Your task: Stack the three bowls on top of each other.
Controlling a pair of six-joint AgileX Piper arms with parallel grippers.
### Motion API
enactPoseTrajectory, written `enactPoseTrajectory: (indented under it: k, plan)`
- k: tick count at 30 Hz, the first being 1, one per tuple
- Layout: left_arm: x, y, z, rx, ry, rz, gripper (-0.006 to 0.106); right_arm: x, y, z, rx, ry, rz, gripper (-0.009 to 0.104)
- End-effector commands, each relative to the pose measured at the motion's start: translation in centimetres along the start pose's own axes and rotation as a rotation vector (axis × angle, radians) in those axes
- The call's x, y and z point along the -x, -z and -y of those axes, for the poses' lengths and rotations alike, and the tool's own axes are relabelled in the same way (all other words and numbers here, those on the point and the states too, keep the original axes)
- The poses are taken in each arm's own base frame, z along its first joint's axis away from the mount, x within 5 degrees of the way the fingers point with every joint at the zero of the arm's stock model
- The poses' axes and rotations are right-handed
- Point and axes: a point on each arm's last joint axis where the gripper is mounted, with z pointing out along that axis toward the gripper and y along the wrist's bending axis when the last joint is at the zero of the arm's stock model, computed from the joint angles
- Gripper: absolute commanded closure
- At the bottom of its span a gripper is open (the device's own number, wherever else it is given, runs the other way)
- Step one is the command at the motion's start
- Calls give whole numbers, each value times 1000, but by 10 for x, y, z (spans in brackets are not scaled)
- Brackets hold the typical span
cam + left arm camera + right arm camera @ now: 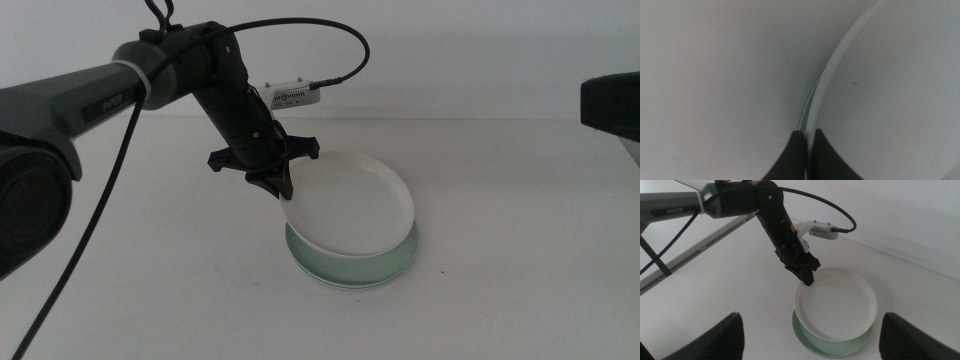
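Note:
The white bowl [355,205] is tilted, its far side resting on the pale mint green bowl [350,272] and its near-left rim lifted. My left gripper [285,192] is shut on that lifted rim; in the left wrist view the jaws [807,137] pinch the white bowl's [890,100] edge, with a sliver of the green bowl [807,105] just below. The right wrist view looks down on the white bowl [837,302], the green bowl [812,341] and the left gripper [807,280]. My right gripper [812,320] hangs open above them, holding nothing.
The white table [520,240] surrounds the bowls. A dark part of the right arm [610,100] shows at the right edge of the middle view. The left arm's cable [300,30] loops above the gripper.

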Motion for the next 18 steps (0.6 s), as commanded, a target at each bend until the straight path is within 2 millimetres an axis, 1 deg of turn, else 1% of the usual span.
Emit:
enactPoseTrajectory:
  k: [1, 8, 18]
  plan:
    - [1, 4, 6, -18, 5, 18, 102, 0, 1, 0, -1, 3, 11, 2]
    - [-2, 1, 12, 3, -23, -4, 102, 0, 1, 0, -1, 3, 11, 2]
    - [-5, 0, 12, 15, -36, -28, 102, 0, 1, 0, -1, 3, 11, 2]
